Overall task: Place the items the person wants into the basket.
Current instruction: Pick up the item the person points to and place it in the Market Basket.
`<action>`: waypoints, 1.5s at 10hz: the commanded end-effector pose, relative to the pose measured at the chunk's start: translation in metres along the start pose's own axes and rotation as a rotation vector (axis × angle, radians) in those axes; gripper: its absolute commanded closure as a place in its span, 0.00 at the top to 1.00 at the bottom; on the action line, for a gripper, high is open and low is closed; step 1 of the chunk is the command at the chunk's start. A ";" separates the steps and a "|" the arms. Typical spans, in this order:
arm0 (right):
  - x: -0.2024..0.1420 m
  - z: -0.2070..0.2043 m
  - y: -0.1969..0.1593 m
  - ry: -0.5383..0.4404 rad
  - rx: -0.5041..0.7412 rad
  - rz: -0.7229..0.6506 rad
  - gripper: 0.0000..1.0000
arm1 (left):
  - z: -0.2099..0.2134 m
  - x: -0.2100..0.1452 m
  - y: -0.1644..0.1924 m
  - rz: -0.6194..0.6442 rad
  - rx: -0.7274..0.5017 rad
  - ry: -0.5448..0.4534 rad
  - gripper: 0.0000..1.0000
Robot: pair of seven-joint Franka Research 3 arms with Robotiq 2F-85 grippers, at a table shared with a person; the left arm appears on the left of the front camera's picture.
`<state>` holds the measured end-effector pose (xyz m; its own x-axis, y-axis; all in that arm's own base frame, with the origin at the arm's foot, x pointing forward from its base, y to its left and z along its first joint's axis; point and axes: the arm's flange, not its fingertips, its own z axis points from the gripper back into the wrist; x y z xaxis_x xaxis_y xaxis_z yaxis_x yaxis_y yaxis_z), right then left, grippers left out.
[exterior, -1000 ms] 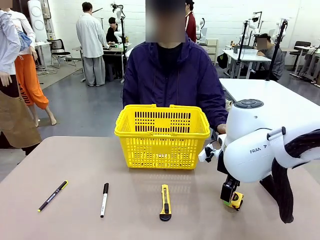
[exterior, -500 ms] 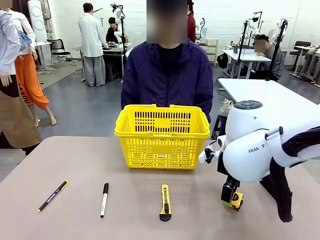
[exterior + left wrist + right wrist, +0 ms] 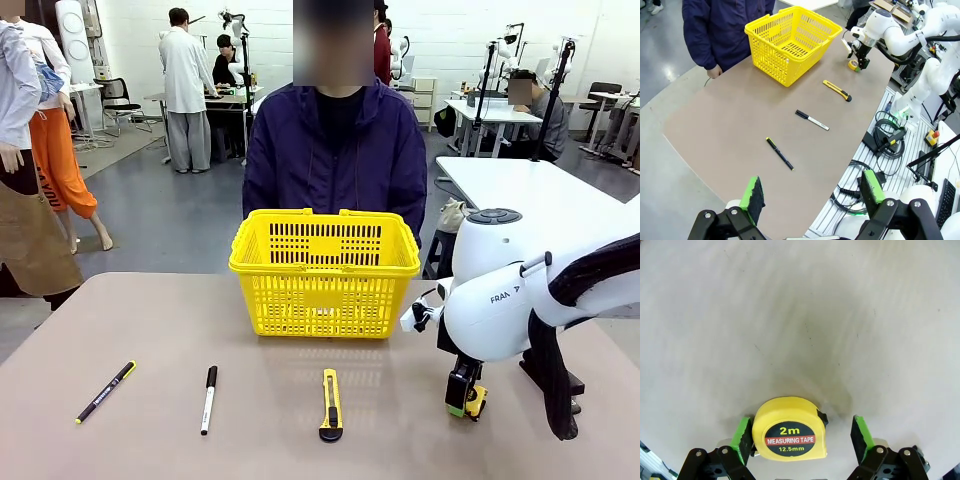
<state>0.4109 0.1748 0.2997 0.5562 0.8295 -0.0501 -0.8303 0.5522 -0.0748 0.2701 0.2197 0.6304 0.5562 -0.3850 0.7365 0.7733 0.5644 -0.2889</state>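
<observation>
- Right gripper: jaws wide, straddling the small round yellow-black tape measure on the beige table, holding nothing yet.
- One green pad touches the case, so centre the gripper and close squarely before lifting.
- Left gripper: wide open, empty.

Tape measure: yellow plastic case, smooth, soft sheen; round black printed label on its face.
Table: matt beige top, smooth, with faint dark scuffs.
Pads of right gripper: green, matt, rubbery look; finger bodies black, matt.
Basket: yellow moulded plastic, slight gloss.
Utility knife: yellow and black plastic.
Marker: smooth white barrel, black cap.
Right arm shell: white, glossy.
Person's jacket: dark cloth, matt.
</observation>
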 end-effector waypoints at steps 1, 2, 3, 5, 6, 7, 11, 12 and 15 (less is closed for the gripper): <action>0.001 0.002 -0.002 -0.033 0.008 0.030 0.40 | 0.002 0.000 0.000 -0.020 -0.008 -0.013 1.00; 0.001 0.002 -0.002 -0.036 0.010 0.027 0.40 | 0.002 0.000 0.000 -0.020 -0.008 -0.013 1.00; 0.002 0.001 -0.002 -0.038 0.011 0.027 0.00 | 0.002 0.000 0.000 -0.020 -0.008 -0.013 1.00; 0.001 0.001 -0.002 -0.038 0.014 0.025 0.00 | 0.002 0.000 0.000 -0.020 -0.008 -0.013 1.00; 0.000 0.004 -0.001 -0.043 0.009 0.023 0.00 | 0.002 0.000 0.000 -0.020 -0.008 -0.013 1.00; -0.002 0.009 0.001 -0.045 0.005 0.016 0.00 | 0.002 0.000 0.000 -0.020 -0.008 -0.013 1.00; -0.031 0.141 0.056 -0.028 -0.092 -0.102 0.57 | 0.002 0.000 0.000 -0.020 -0.008 -0.013 1.00; -0.033 0.177 0.063 -0.046 -0.123 -0.142 0.57 | 0.002 0.000 0.000 -0.020 -0.008 -0.013 1.00; -0.004 0.260 0.058 -0.138 -0.048 -0.236 0.57 | 0.002 0.000 0.000 -0.020 -0.008 -0.013 1.00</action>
<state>0.3245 0.2059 0.5530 0.6879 0.7209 0.0844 -0.7045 0.6911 -0.1613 0.2704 0.2197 0.6301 0.5567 -0.3850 0.7361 0.7732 0.5642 -0.2897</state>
